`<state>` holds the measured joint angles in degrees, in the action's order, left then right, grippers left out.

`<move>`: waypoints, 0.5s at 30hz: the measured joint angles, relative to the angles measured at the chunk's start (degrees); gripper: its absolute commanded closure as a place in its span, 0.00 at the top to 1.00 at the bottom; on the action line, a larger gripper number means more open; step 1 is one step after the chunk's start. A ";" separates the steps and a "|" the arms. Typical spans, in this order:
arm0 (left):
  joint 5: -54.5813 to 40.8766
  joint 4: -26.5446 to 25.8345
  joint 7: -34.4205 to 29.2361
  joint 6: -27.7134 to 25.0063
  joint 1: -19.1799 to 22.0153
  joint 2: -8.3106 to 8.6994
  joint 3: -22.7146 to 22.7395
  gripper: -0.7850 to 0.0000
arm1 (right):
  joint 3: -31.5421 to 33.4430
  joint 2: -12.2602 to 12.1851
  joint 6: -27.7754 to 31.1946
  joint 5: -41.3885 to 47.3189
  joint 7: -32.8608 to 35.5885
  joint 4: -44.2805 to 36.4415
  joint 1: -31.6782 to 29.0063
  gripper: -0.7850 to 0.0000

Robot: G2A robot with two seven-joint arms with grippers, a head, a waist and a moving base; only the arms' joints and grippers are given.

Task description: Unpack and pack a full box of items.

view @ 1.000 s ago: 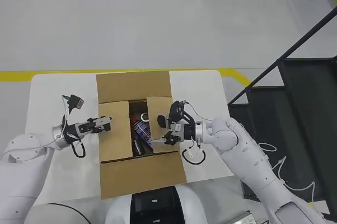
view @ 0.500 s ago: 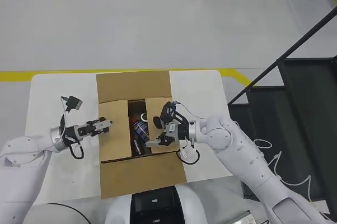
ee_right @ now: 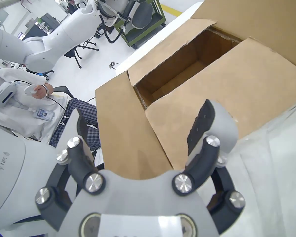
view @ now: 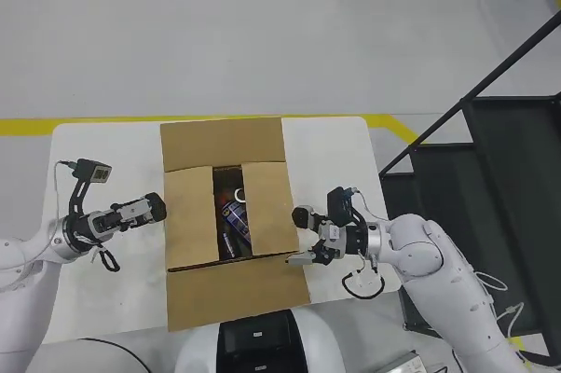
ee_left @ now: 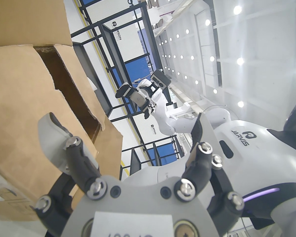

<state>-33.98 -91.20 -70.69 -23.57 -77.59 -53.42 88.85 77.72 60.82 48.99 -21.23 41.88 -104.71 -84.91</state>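
We see the box point(view: 223, 146) centred on the desk point(view: 332, 149); left pincer point(view: 156, 207) and right pincer point(view: 300, 239) flank it, both gaping, empty.

Three cameras on one box point(view: 226, 186)

My top view looks steeply down from above the arms and takes in the whole table point(view: 336, 149), with the box at its middle. My left wrist camera sits close behind the left hand point(ee_left: 124, 134) and faces up along the box's outer wall toward the ceiling point(ee_left: 236, 38); the right hand point(ee_left: 135, 102) shows farther off, beyond the box. My right wrist camera rides just behind its own hand, looking across the flaps into the opening. All three views share the box.
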 measured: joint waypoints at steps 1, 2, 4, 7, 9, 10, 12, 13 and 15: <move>-0.61 0.08 -0.38 0.20 -0.22 0.05 0.32 1.00 | 0.34 -0.08 -0.08 -0.04 -0.10 -0.17 -0.31 1.00; -1.01 0.14 -0.61 0.36 -0.34 0.07 0.49 1.00 | 0.46 -0.10 -0.19 -0.12 -0.15 -0.21 -0.39 1.00; -1.06 0.17 -0.64 0.40 -0.35 0.08 0.50 1.00 | 0.42 -0.09 -0.23 -0.16 -0.16 -0.18 -0.32 1.00; -1.00 0.16 -0.60 0.38 -0.32 0.07 0.47 1.00 | 0.39 -0.08 -0.23 -0.17 -0.15 -0.16 -0.30 1.00; -0.99 0.16 -0.60 0.38 -0.32 0.07 0.47 1.00 | 0.39 -0.08 -0.23 -0.17 -0.15 -0.16 -0.30 1.00; -0.99 0.16 -0.60 0.38 -0.32 0.07 0.47 1.00 | 0.39 -0.08 -0.23 -0.17 -0.15 -0.16 -0.30 1.00; -0.99 0.16 -0.60 0.37 -0.32 0.07 0.47 1.00 | 0.39 -0.08 -0.23 -0.17 -0.15 -0.16 -0.30 1.00; -0.99 0.16 -0.60 0.37 -0.32 0.07 0.47 1.00 | 0.39 -0.08 -0.23 -0.17 -0.15 -0.16 -0.30 1.00; -0.99 0.16 -0.60 0.37 -0.32 0.07 0.47 1.00 | 0.21 -0.09 -0.29 0.00 0.02 -0.15 -0.35 1.00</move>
<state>-34.97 -91.04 -71.28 -23.20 -77.91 -53.35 89.31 77.92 60.73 48.69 -21.22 41.90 -104.86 -85.26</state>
